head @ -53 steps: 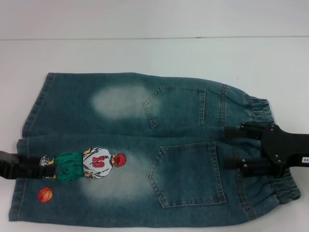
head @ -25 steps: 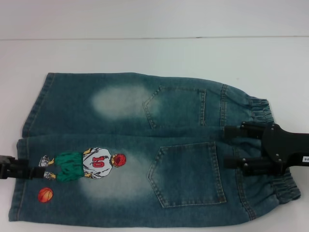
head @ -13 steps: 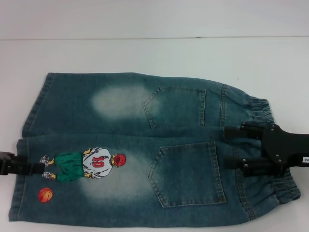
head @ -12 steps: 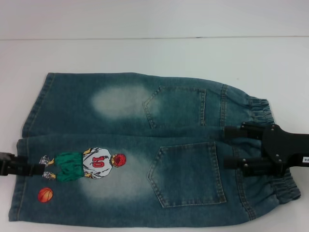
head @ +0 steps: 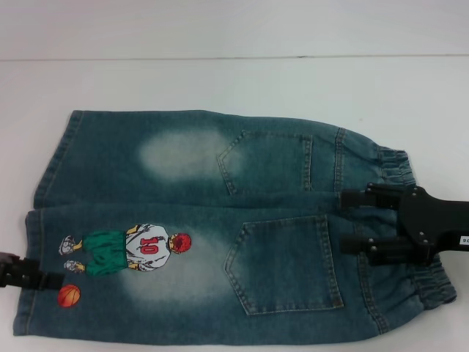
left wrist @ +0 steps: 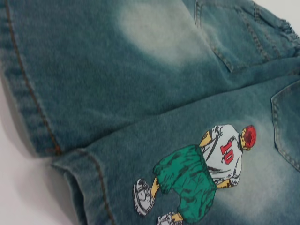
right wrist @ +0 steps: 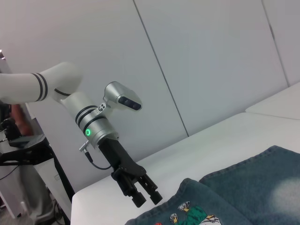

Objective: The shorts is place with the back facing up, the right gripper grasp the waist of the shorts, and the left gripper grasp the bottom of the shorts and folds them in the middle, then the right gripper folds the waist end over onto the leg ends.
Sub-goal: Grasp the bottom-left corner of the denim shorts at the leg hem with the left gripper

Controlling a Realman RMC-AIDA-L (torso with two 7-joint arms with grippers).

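Shorts (head: pixel 220 227) flat, unfolded; left gripper (head: pixel 33 279) has slid off the print toward the hem (head: pixel 29 271), apparently unclenched; right gripper (head: pixel 352 221) spread over the waist (head: pixel 432 286), nothing grasped.

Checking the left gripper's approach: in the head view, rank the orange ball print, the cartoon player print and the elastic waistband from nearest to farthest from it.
From the left gripper:
1. Orange ball print, right beside it.
2. Cartoon player print, just past it.
3. Elastic waistband, at the opposite end, by the right gripper.

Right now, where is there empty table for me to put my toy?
Bare white table stretches beyond the shorts, on their far side. It is crowded nearer: the right gripper covers the waist, and the left gripper hovers at the leg ends.
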